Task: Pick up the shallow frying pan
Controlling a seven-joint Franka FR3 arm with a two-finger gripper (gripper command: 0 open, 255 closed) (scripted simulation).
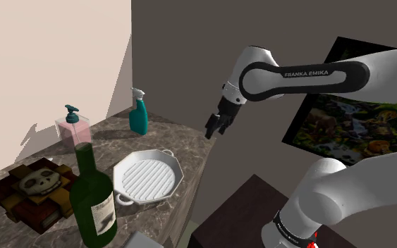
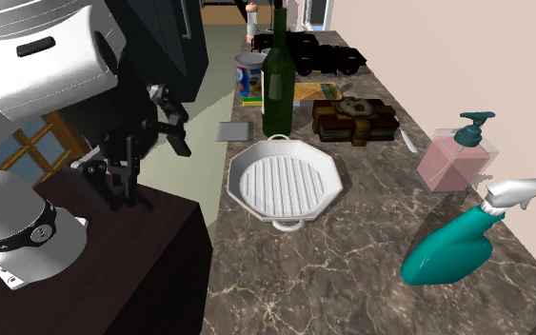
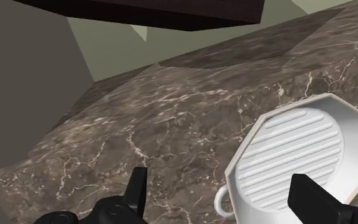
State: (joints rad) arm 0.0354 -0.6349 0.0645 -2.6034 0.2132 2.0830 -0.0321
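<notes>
Currently your jaws are spread apart and grasp nothing. They hang in the air off the table (image 2: 351, 276), out past the long edge that faces the dark stand (image 2: 151, 257), and higher than the tabletop. The shallow frying pan (image 2: 285, 179), a white 8-sided dish with a ribbed floor and 2 small loop handles, lies flat on the table close to that same edge, touched by nothing else.

As a judgement, 4 things could go wrong from here.

- **Risk 1:** the pan's rim is low and flares outward. Jaws closing on it may ride up and slip off, or catch only the lip, and the pan drops.
- **Risk 2:** a hold at 1 side of the rim leaves all the weight hanging from that side. The pan may tilt or swing out as you lift.
- **Risk 3:** the dark green bottle (image 2: 277, 76) stands just beside 1 of the handles, tall and narrow. A wide sweep of the hand, or a shove of the pan toward it, could topple it.
- **Risk 4:** the pan is near the table's edge. A missed descent that pushes it sideways could send it over, and if you come in too low you strike the edge itself.
</notes>
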